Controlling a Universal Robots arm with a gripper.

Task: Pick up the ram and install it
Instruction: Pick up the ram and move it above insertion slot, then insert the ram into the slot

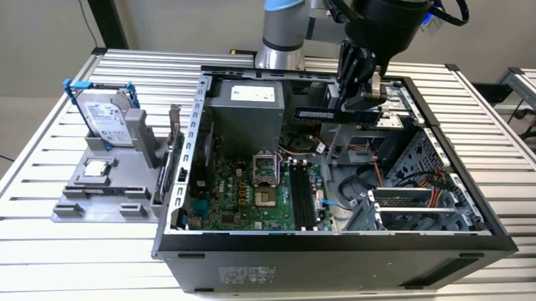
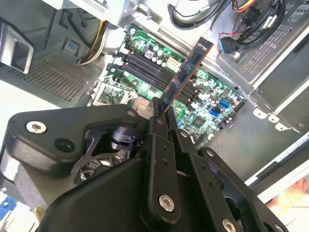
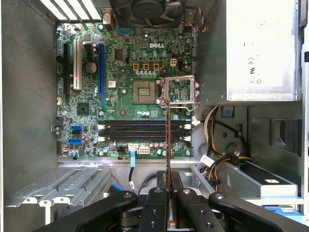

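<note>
Exterior view, slatted metal table (image 1: 59, 251), pincer (image 1: 363, 110) holding ram (image 1: 318, 114)

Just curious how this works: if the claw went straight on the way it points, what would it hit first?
Probably the long black slots on the green board. The ram stick clamped in the claw would touch them before the claw itself does. Depth is hard to judge.

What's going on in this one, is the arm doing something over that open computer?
The arm's gripper is shut on the ram and holds it in the air above the open computer case. In the first wrist view the stick is seen edge-on over the motherboard, lying crosswise to the long black memory slots, which look empty. The ram is not yet seated.
</note>
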